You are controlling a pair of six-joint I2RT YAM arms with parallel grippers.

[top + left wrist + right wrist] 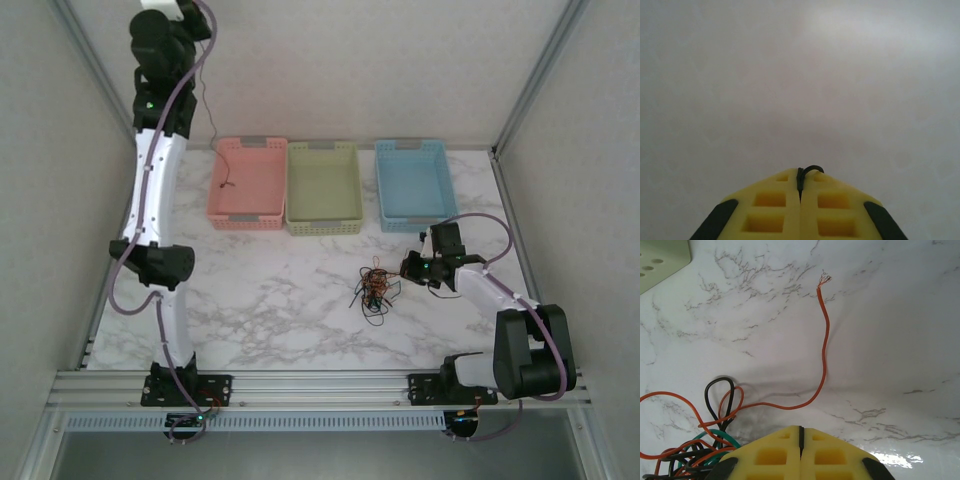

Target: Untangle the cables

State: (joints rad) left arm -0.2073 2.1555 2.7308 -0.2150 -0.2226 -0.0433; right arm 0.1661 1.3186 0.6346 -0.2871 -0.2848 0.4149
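Observation:
My left arm [160, 60] is raised high at the back left. In the left wrist view, my left gripper [800, 176] is shut on a thin black cable [814, 168] that loops out of the fingertips. That cable [209, 120] hangs down, and its lower end rests in the pink basket [247, 218]. The tangled cables [374, 285], black, green and orange, lie on the marble table. My right gripper [408, 266] sits low at their right edge. Its jaws [800, 429] are shut with a thin black cable between them. An orange cable [826, 340] with a bare end runs ahead of it.
Three baskets stand in a row at the back: pink, then green [323, 228], then blue [412, 222]. A corner of the green basket [660, 260] shows in the right wrist view. Frame posts and grey walls border the table on both sides.

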